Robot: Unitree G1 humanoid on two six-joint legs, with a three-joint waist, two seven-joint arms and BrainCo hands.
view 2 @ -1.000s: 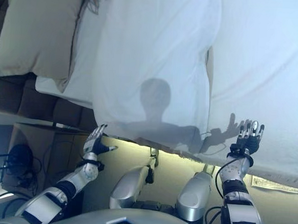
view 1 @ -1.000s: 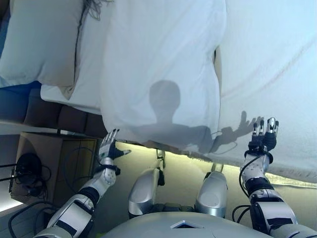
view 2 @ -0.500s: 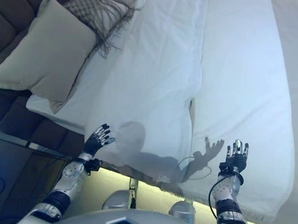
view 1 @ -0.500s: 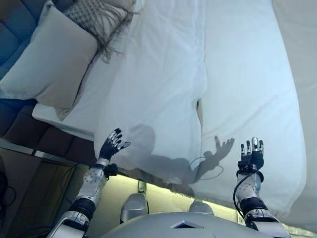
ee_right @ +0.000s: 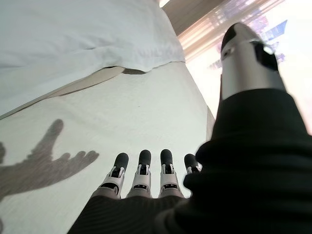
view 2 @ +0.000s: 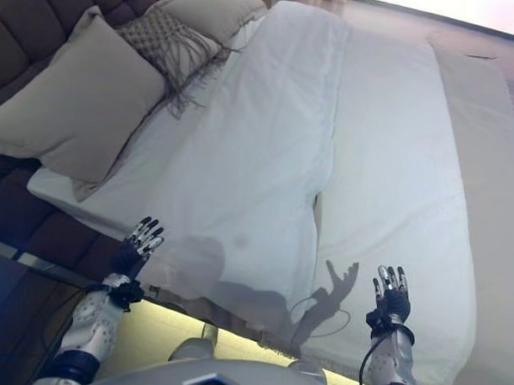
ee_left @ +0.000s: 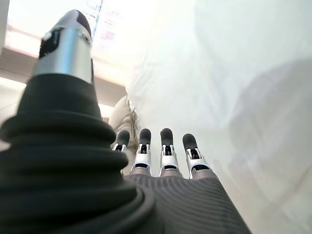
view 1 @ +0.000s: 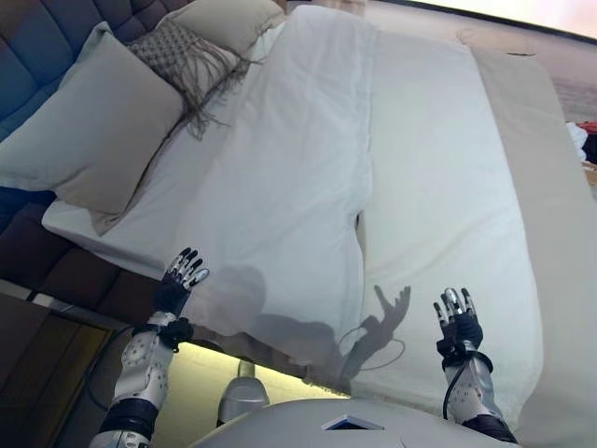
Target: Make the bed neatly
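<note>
A bed with a white sheet point(view 1: 448, 187) fills the view. A white duvet point(view 1: 289, 187) lies folded back along the bed's left half, its edge running down the middle. Two beige pillows point(view 1: 93, 121) and a fringed grey cushion point(view 1: 187, 61) rest against the dark padded headboard point(view 1: 37, 42) at the left. My left hand point(view 1: 177, 280) is open, fingers straight, over the near edge of the duvet. My right hand point(view 1: 457, 322) is open above the sheet's near right part. Both hold nothing.
A beige bed runner or cover point(view 1: 560, 187) lies along the right side of the bed. A dark bedside table point(view 1: 37, 364) stands at the lower left. A lit strip point(view 1: 205, 359) runs under the bed's near edge.
The camera has tilted up, so more of the bed and the pillows show. Both hands stay open and sit lower in the picture.
</note>
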